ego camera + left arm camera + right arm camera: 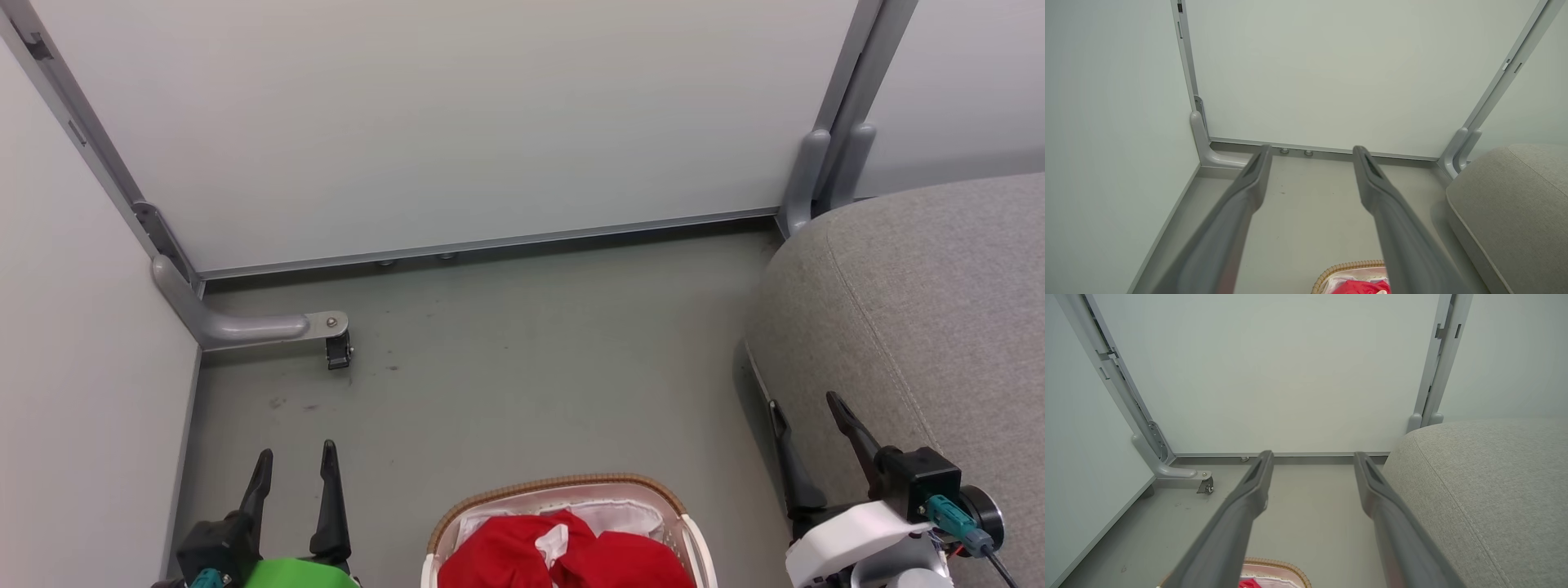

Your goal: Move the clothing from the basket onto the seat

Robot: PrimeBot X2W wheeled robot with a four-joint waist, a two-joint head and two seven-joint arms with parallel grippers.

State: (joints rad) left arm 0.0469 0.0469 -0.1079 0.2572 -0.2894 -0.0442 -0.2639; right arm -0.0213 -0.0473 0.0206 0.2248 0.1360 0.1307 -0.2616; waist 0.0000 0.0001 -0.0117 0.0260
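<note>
Left claw (297, 451) and right claw (802, 402) both gape, empty. Between them, clothes (506, 555) lie in the basket (563, 483). The seat (939, 310) is just beside the right claw.

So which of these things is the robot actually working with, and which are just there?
For the job: clothing, basket, seat.
Just there: wall panels, metal foot, floor.
</note>
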